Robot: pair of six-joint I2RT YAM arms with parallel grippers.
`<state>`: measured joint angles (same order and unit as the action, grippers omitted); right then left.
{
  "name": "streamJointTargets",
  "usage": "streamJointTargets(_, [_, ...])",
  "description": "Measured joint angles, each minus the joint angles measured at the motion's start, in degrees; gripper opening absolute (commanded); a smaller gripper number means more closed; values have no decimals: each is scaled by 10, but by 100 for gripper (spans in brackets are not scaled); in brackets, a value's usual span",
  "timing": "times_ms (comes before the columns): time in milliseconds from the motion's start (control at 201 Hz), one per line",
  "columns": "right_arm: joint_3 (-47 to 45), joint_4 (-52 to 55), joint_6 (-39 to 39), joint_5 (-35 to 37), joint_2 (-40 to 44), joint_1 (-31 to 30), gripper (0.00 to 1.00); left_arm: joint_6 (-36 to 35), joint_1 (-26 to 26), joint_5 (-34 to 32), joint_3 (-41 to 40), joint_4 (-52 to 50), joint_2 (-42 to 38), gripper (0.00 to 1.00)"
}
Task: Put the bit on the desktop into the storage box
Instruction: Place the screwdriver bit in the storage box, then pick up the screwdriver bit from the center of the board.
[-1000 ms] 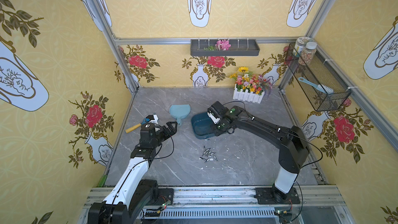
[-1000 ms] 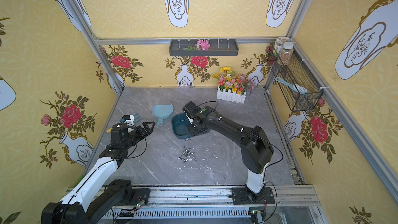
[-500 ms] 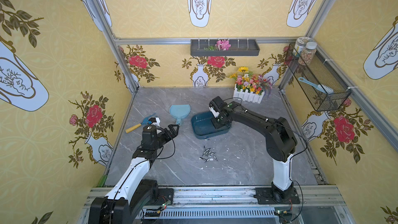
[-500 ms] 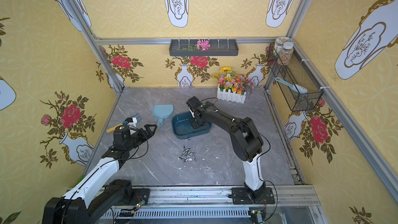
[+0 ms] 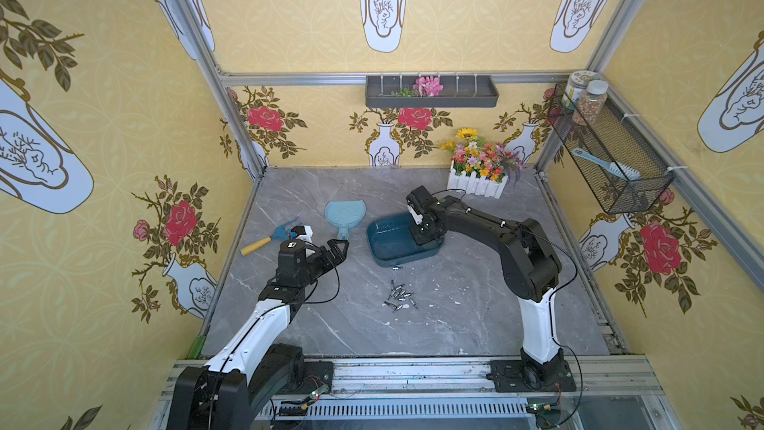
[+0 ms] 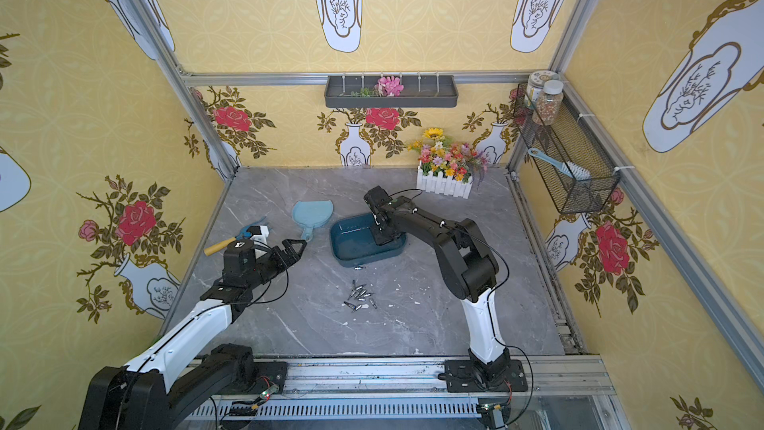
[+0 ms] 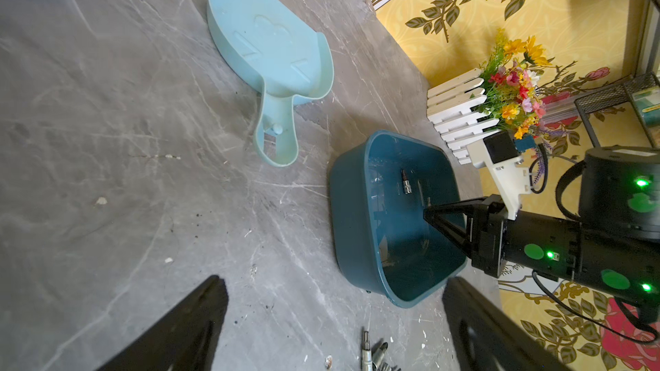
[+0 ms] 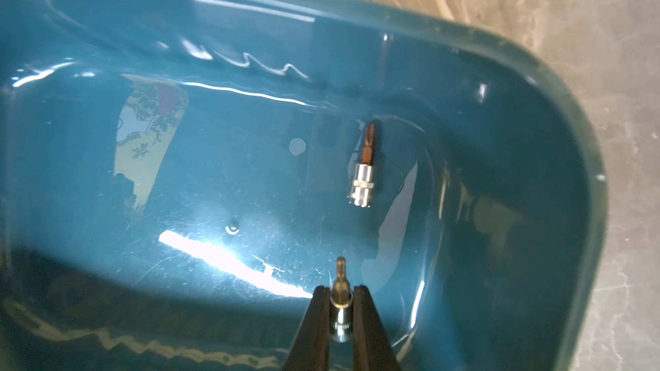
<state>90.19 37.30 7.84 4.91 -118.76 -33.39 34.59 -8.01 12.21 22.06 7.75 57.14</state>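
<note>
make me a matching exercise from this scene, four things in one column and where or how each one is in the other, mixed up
Things
1. right gripper
2. left gripper
3. dustpan
4. pile of bits

States
A. small metal heap on the desktop, on the robot's side of the storage box
B. open, holding nothing
C. light blue, lying on the desktop beside the storage box
D. shut on a bit over the inside of the storage box

Pairs: 1-D, 2-B, 3-C, 4-A
</note>
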Motion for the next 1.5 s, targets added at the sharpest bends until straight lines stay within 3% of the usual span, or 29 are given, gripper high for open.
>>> streamJointTargets(219, [0, -6, 1, 0, -2, 0, 39, 4, -7, 0, 0, 7, 1, 100])
streamJointTargets(558, [-9, -13, 1, -7, 42, 0, 49, 6, -16, 1, 0, 7, -19, 100])
streamJointTargets(831, [-70, -22, -5, -16, 145, 11, 59, 6, -31, 8, 0, 5, -72, 100])
streamJointTargets(1110, [-163, -29, -6, -20, 260, 51, 73, 15, -80, -9, 6, -21, -75, 100])
streamJointTargets(1463, [-245, -37, -4, -56, 352, 111, 99, 37, -195, -38, 36, -32, 21, 100])
streamJointTargets(1503, [-255, -42, -4, -61, 360, 121, 98, 40, -208, -38, 40, -30, 35, 100])
